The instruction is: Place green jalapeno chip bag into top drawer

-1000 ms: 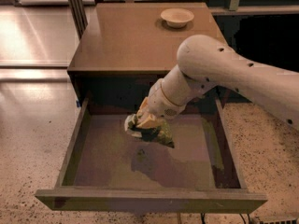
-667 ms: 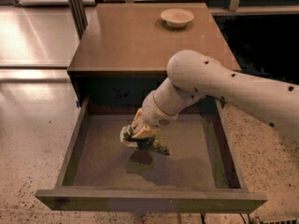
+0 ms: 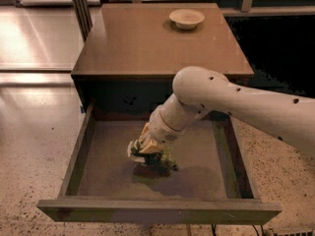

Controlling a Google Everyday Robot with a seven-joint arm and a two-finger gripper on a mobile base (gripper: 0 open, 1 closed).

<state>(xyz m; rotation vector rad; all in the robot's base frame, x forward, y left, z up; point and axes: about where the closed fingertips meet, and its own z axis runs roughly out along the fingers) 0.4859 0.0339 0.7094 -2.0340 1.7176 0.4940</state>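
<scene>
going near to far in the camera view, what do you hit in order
front panel of the top drawer → green jalapeno chip bag inside the drawer, with the gripper right at it → cabinet top → beige bowl near the far edge

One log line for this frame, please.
stage: placing | gripper: inside open top drawer, at green jalapeno chip bag | bag: low, mid-drawer | bowl: on cabinet top

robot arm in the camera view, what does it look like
Smooth, rounded off-white arm with small dark dots along its shell and a bulbous joint; no cables show. Its pale yellowish end effector sits inside the dark brown wooden drawer.
</scene>
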